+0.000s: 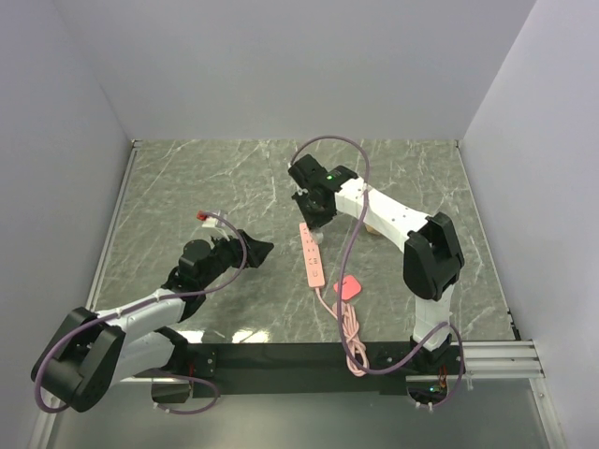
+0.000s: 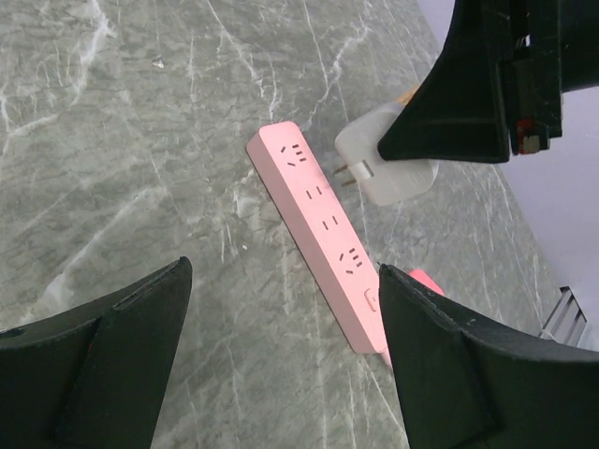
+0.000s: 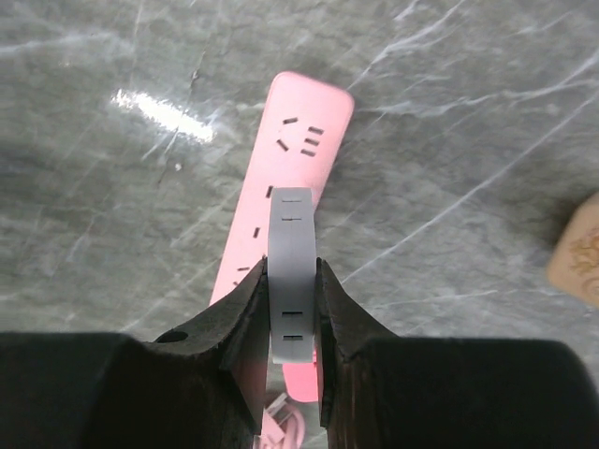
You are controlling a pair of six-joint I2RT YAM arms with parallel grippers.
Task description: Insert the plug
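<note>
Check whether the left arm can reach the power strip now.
Probably yes: the open left gripper faces the power strip with nothing between; the right gripper, holding a white plug, only crowds its far end.

The plug is a flat, pale grey-white block with rounded corners, pinched edge-on between the right gripper's fingertips and jutting out beyond them. Its two metal prongs are bare, pointing at the pale-pink power strip just below the fingers, not yet in any socket.
</note>
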